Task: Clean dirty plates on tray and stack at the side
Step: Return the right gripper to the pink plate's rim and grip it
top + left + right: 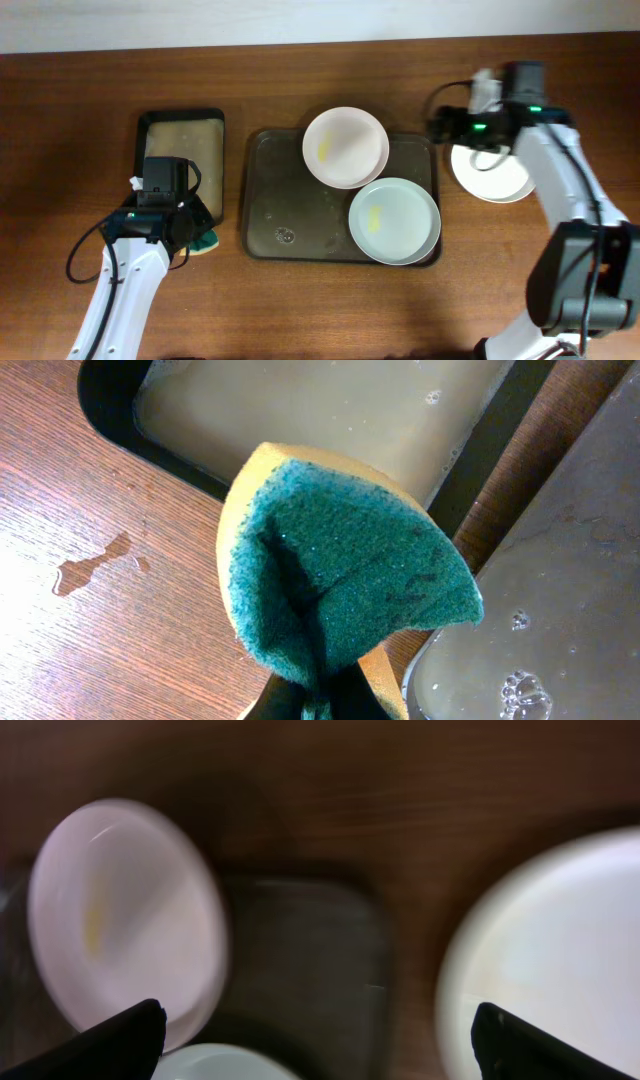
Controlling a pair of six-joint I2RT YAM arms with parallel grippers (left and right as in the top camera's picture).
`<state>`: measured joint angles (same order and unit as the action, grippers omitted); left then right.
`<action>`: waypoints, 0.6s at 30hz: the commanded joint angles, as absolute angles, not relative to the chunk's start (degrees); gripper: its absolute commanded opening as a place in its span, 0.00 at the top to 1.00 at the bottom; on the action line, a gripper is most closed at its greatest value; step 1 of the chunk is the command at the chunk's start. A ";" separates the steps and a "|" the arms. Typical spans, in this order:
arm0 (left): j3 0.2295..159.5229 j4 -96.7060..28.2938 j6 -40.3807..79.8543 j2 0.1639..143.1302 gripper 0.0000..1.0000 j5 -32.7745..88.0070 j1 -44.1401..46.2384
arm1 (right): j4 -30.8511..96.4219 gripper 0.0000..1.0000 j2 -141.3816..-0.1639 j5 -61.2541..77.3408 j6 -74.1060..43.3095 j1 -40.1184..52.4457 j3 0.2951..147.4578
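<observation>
Lower left, the left gripper (318,705) clamps a folded green-and-yellow sponge (340,580). Upper right, the right gripper (315,1020) gapes empty over one plate (490,180) beside the tray (275,200). Two yellow-smeared plates (345,147) (394,220) sit on the tray, centre.

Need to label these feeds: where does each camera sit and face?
Overhead: above the table, looking down on the large dark brown rectangular tray; left arm and right arm show.
Left wrist: on the left arm, looking down at the yellow-and-green sponge pinched in the left gripper.
Right wrist: on the right arm, blurred, looking down past the open right gripper, dark fingertips showing.
Shared: overhead and right wrist show the round white yellow-smeared plate and the round white side plate.
</observation>
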<state>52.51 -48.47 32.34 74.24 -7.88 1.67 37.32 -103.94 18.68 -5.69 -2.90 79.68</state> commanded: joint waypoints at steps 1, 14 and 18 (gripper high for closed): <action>53.52 -48.27 31.20 73.43 1.00 -7.68 1.34 | 35.24 0.02 -106.63 13.30 -4.78 4.56 80.05; 53.52 -48.25 31.20 73.43 1.00 -7.70 1.34 | 25.02 0.58 -118.24 7.27 -11.49 12.47 80.05; 53.49 -48.03 31.20 73.43 1.00 -7.70 1.34 | 25.71 0.60 -119.44 8.40 -11.49 12.86 80.05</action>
<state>52.51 -48.38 32.34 74.24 -7.88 1.67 25.26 -118.21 8.38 -10.79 12.53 79.68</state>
